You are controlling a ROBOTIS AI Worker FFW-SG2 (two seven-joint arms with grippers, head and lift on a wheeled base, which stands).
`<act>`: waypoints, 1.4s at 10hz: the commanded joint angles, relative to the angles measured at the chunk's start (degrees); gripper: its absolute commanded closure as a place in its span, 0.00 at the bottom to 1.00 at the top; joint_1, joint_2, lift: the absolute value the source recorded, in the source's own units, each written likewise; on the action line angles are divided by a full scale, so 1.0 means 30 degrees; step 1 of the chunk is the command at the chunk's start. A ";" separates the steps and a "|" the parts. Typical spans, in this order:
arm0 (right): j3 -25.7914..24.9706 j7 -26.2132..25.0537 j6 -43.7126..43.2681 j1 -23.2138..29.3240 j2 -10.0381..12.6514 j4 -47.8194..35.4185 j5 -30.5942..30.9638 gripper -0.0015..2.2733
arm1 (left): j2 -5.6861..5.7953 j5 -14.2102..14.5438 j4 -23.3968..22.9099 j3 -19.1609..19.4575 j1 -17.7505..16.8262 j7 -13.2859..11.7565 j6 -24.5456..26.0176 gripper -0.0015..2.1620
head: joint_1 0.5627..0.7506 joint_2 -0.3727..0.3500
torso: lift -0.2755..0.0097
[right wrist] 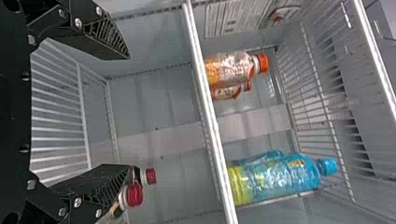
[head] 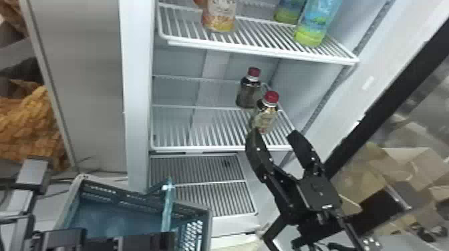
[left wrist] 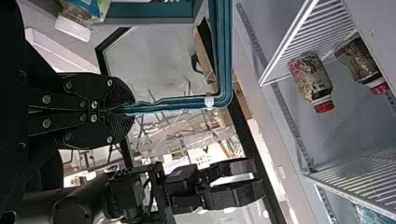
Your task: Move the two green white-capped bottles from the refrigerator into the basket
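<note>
In the head view my right gripper (head: 274, 133) stands open before the fridge's middle shelf, near two red-capped bottles (head: 265, 116); in the right wrist view that gripper (right wrist: 128, 114) holds nothing, one finger overlapping those bottles. Two blue-and-green bottles (head: 310, 31) stand on the upper shelf; a light blue cap tops the nearer one (right wrist: 285, 177). My left gripper (head: 147, 242) is at the teal basket (head: 117, 195). The left wrist view has the left gripper (left wrist: 126, 111) shut on nothing, beside the basket's teal handle (left wrist: 177, 102). A white-capped bottle (left wrist: 74, 28) lies near a teal wall; its exact place I cannot tell.
Orange-labelled bottles (head: 218, 18) share the upper wire shelf (head: 260, 50), whose front edge runs above the right gripper. The dark door edge (head: 377, 96) slants at the right. A grey side panel (head: 80, 83) flanks the fridge on the left, and the basket sits low in front.
</note>
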 commanded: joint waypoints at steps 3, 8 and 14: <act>0.0372 -0.0462 -0.1547 0.0447 0.0038 0.0917 0.0235 0.10 | 0.0020 -0.0051 0.0038 -0.0062 -0.0047 -0.0001 0.0000 0.54 | 0.70 0.03 | 0.04; 0.0448 -0.0491 -0.1547 0.0400 0.0038 0.0870 0.0273 0.10 | 0.0050 -0.0051 0.0038 -0.0138 -0.0047 -0.0001 0.0000 0.54 | 0.70 0.03 | 0.04; 0.0448 -0.0520 -0.1547 0.0447 0.0067 0.0729 0.0197 0.10 | 0.0050 -0.0051 -0.0009 -0.0100 -0.0047 -0.0001 0.0000 0.54 | 0.70 0.03 | 0.04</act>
